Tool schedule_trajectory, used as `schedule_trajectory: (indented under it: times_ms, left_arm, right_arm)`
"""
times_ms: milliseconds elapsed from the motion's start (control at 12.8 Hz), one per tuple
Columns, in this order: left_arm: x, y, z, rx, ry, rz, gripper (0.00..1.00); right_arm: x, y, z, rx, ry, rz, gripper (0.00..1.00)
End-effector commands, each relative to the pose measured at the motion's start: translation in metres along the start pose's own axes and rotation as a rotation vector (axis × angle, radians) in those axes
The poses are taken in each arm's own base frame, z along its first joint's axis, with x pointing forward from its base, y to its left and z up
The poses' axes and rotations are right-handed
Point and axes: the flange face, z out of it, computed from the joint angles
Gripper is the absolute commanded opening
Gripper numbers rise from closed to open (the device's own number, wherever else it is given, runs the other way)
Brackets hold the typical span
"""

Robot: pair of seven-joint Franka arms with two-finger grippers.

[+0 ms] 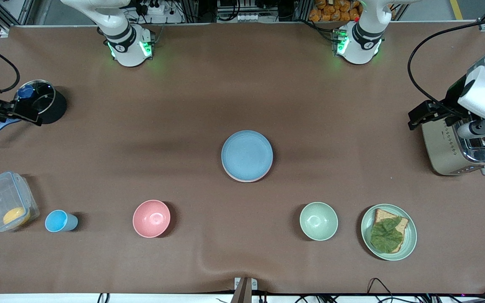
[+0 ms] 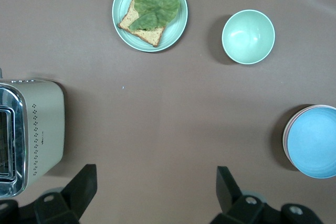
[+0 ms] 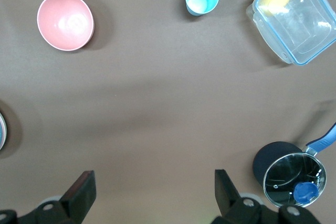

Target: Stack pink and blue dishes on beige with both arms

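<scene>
Both my grippers, left (image 2: 152,195) over the toaster's (image 1: 463,149) end and right (image 3: 152,195) over the pan's (image 1: 40,101), hung spread and empty, well apart from the mid-table stack, blue plate (image 1: 247,155) topmost.

Front view looks down across the whole table (image 1: 99,126); both wrist views look straight down, sharing its stacked plates (image 1: 247,156).
</scene>
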Motion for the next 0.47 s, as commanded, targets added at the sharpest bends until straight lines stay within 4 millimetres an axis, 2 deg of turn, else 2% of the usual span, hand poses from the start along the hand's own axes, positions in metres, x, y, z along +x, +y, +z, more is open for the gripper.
schedule_trajectory:
  times_ms: [0, 392]
  left_arm:
    - [-0.002, -0.015, -0.01, -0.012, 0.006, 0.007, 1.0]
    - [-0.002, -0.021, -0.025, -0.015, 0.0, 0.041, 1.0]
  right_arm:
    - [-0.003, 0.0, -0.005, -0.008, 0.012, 0.024, 1.0]
    - [-0.003, 0.003, -0.009, 0.0, 0.022, 0.031, 1.0]
